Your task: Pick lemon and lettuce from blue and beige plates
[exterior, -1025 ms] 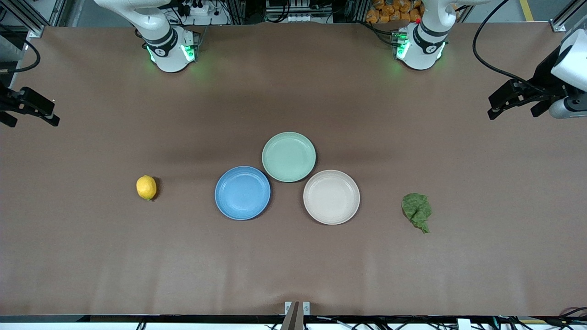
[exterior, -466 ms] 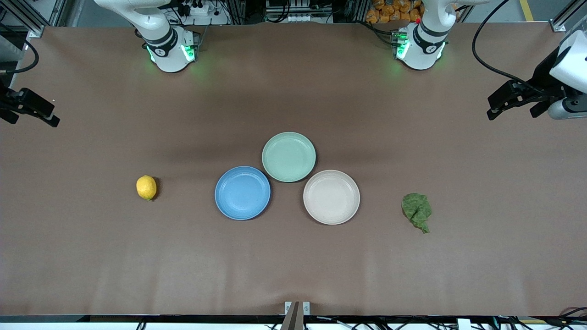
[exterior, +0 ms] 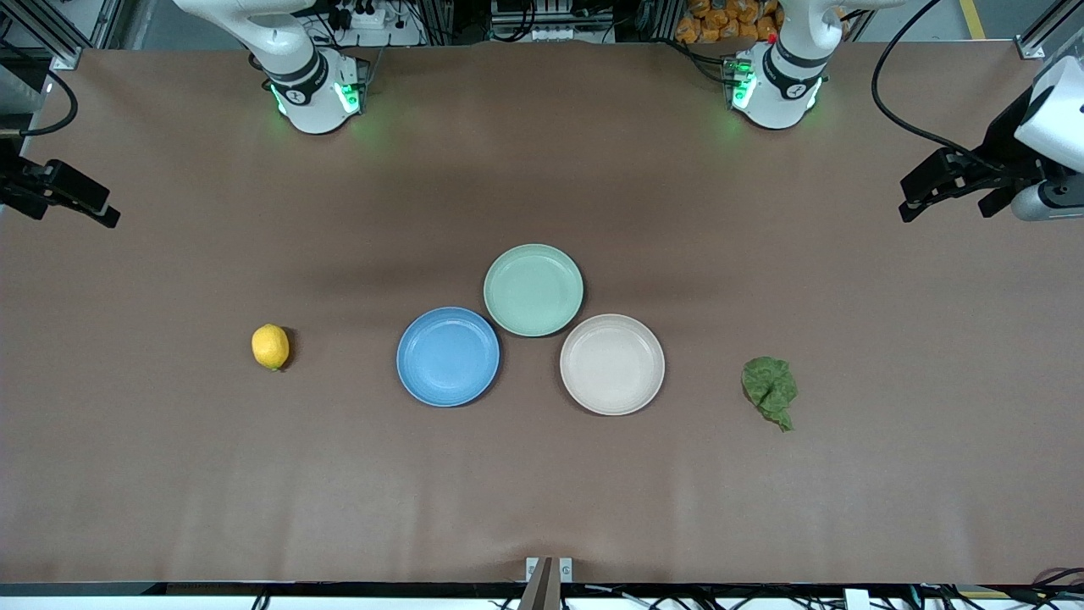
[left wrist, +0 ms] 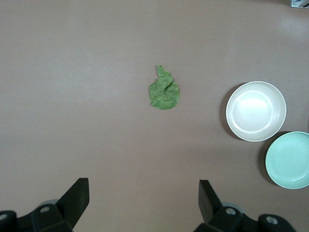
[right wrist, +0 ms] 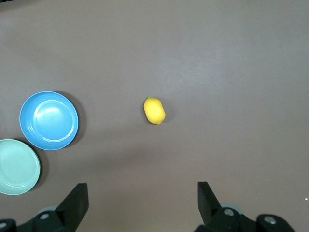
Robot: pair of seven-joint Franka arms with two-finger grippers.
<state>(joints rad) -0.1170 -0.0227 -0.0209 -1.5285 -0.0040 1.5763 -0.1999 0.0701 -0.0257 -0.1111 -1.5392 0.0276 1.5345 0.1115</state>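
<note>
The yellow lemon [exterior: 270,346] [right wrist: 154,110] lies on the bare table, toward the right arm's end from the empty blue plate [exterior: 448,357] [right wrist: 49,120]. The crumpled green lettuce [exterior: 770,390] [left wrist: 164,92] lies on the bare table, toward the left arm's end from the empty beige plate [exterior: 611,364] [left wrist: 256,111]. My right gripper [exterior: 106,207] [right wrist: 142,189] hangs open and empty over the table's edge at the right arm's end. At the left arm's end my left gripper [exterior: 908,202] [left wrist: 144,186] is also up in the air, open and empty.
An empty green plate [exterior: 533,290] [left wrist: 288,160] [right wrist: 17,166] sits against the blue and beige ones, farther from the front camera. The brown table top [exterior: 542,491] stretches wide around the plates. Both arm bases stand along the table's edge farthest from the front camera.
The right gripper has shifted a little inward over the table's end. The left gripper, lemon, lettuce and plates have not moved.
</note>
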